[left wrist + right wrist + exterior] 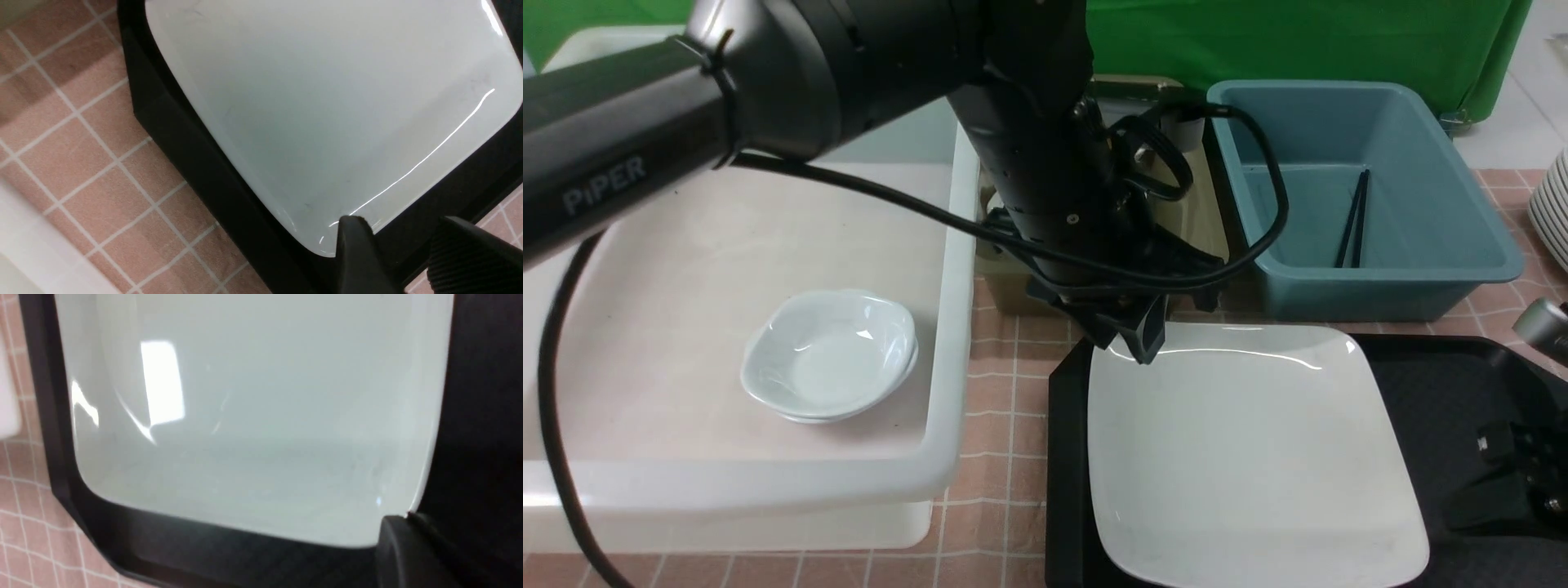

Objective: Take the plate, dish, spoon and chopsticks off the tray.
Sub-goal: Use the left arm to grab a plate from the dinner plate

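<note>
Your left gripper [402, 245] is parted and empty over the plate [1250, 449] at lower right; your right gripper is nearly closed, at the right edge.

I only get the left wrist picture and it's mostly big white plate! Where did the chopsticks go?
Observer: The black chopsticks are in the blue bin, beyond the tray.

Operator: Ooh! And what's inside that white tub? I only see a bit of its edge.

Observer: Small white dishes, stacked, are inside the white tub.

Operator: Where's the other gripper? Is it near my plate?

Observer: Yes, the right gripper is by the edge of the plate on the robot's right.
</note>
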Controlling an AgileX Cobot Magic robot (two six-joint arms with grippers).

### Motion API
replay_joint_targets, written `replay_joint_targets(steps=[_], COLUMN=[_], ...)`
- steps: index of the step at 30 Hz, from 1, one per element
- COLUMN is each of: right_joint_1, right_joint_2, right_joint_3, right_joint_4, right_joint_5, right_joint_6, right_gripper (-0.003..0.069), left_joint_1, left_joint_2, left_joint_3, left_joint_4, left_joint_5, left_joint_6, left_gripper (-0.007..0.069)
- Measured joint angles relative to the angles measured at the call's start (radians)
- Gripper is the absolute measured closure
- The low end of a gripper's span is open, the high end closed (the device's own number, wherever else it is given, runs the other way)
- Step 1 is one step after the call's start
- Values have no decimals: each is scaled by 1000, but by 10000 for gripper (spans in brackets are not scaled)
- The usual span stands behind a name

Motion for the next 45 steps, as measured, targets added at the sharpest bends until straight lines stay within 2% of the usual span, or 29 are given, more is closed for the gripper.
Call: replay_joint_targets(steps=[6, 12, 22, 25, 29, 31, 34, 39, 40, 41, 45], right_joint_1=[0, 0, 0, 0, 0, 0, -1, -18, -21, -46, -93], right_joint_2=[89, 162, 249, 255, 257, 257, 254, 191, 188, 160, 125], right_joint_3=[-7, -7, -7, -7, -8, -8, -14, -33, -33, -35, -35], right_joint_4=[2, 15, 106, 118, 134, 136, 95, -119, -127, -196, -255], right_joint_5=[-48, -104, -121, -120, -110, -105, -99, -92, -92, -92, -80], right_joint_6=[-7, 0, -54, -68, -92, -92, -69, 89, 89, 142, 176], right_gripper=[326, 288, 288, 317, 540, 566, 563, 550, 550, 536, 533], left_joint_1=[0, 0, 0, 0, 0, 0, 0, 0, 0, 0, 0], left_joint_2=[0, 1, 1, 1, 1, 1, 1, 3, 4, 13, 52], left_joint_3=[0, 0, 0, 0, 0, 0, 0, 0, 0, 0, 0], left_joint_4=[25, 27, 27, 27, 27, 27, 27, 32, 32, 31, 10], left_joint_5=[0, 1, -38, -41, -42, -39, -15, 0, 0, 0, -1], left_joint_6=[1, 1, 1, 1, 1, 1, 1, 1, 1, 1, -17], left_gripper=[387, 387, 387, 386, 386, 386, 386, 386, 386, 386, 386])
